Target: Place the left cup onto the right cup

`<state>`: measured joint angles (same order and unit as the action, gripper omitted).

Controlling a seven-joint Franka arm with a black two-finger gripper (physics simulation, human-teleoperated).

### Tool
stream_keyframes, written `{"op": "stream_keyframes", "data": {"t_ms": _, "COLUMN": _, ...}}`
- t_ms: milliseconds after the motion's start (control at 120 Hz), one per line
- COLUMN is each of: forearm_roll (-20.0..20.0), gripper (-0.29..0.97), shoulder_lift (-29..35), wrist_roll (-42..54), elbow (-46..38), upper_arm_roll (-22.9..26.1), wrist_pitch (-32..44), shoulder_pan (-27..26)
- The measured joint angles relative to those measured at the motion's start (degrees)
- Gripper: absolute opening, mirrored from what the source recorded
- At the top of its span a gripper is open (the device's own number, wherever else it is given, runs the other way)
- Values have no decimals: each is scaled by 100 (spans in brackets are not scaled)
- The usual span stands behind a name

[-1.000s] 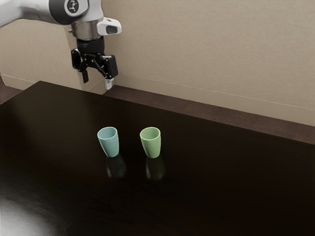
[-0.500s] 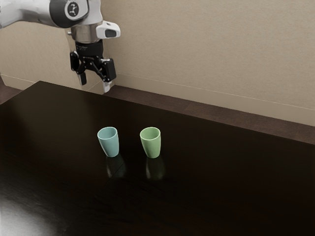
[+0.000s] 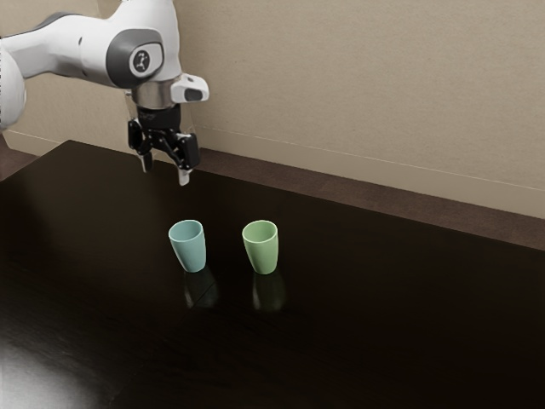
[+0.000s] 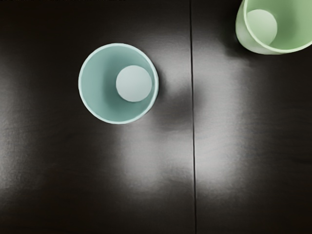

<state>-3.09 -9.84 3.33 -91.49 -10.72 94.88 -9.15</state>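
A light blue cup [image 3: 187,245] stands upright on the dark table [image 3: 366,324], on the exterior view's left of a green cup [image 3: 261,246], also upright. A small gap separates them. My gripper [image 3: 165,171] hangs open and empty well above the table, up and a little to the exterior view's left of the blue cup. From the wrist view I look straight down into the blue cup [image 4: 118,83], with the green cup [image 4: 273,25] off to one side and partly cut off.
A beige wall with a pale baseboard [image 3: 383,166] runs behind the table's far edge. The glossy table top reflects both cups. A thin seam [image 4: 192,122] in the table runs between the two cups in the wrist view.
My gripper has come down toward the table and the arm's wrist has dropped with it. Both cups stand where they were.
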Motion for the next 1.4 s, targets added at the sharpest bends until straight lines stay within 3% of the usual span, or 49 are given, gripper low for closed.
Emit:
{"op": "stream_keyframes", "data": {"t_ms": 575, "forearm_roll": 67, "gripper": 68, "shoulder_lift": -465, "wrist_roll": 66, "elbow": -292, "upper_arm_roll": -87, "wrist_pitch": 702, "shoulder_pan": 281}}
{"op": "stream_keyframes", "data": {"t_ms": 1400, "forearm_roll": 259, "gripper": 68, "shoulder_lift": -1061, "wrist_roll": -891, "elbow": -285, "upper_arm_roll": -79, "wrist_pitch": 1291, "shoulder_pan": 650}}
